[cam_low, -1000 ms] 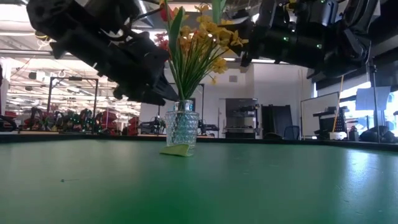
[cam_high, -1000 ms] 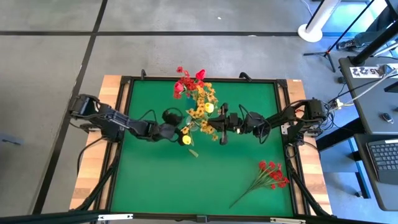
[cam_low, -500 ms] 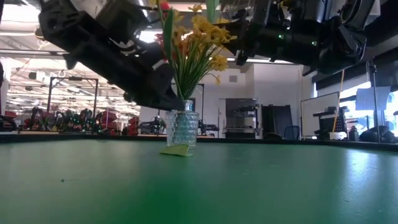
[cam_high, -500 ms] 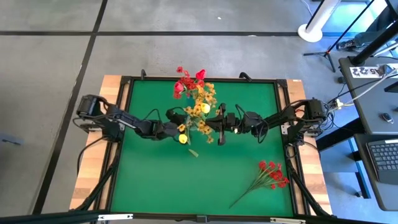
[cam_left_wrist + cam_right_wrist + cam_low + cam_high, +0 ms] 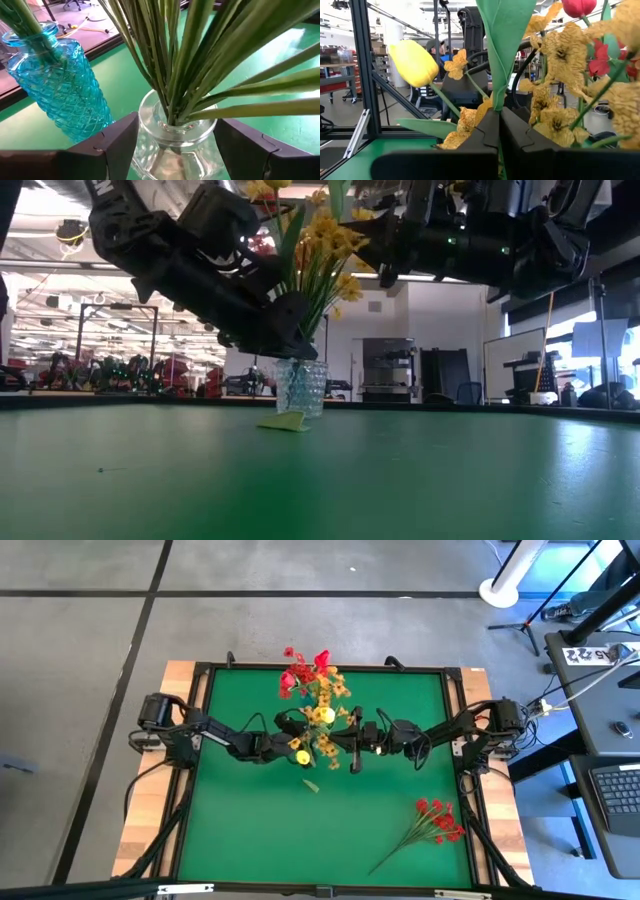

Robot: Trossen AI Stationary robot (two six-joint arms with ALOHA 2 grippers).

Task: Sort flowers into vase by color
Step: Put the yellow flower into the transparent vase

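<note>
- High view shows both my arms meeting at mid-bench, where the flowers [image 5: 318, 705] stand bunched in two vases side by side.
- My left end effector [image 5: 175, 145] stands wide, one finger on each side of the clear glass vase [image 5: 172, 142] just below its neck; I cannot tell whether the fingers touch the glass.
- That clear vase holds a thick bundle of green stems [image 5: 175, 65], and the blue vase [image 5: 57, 82] stands just beside it, slightly farther off, with stems of its own.
- My right end effector [image 5: 499, 131] is pinched tight on a green leaf [image 5: 504, 40] up among the yellow-orange blooms [image 5: 565, 55], with a yellow bud [image 5: 414, 62] close by.
- Most of the sorting looks done to me: yellow clusters and red blooms [image 5: 296, 672] already stand in the vases.
- Left to do: one red sprig [image 5: 432, 823] lies flat at the near right of the bench [image 5: 240, 830], well apart from both vases, and a loose leaf [image 5: 311, 785] lies near them.
- Which colour belongs to which vase I cannot tell.
</note>
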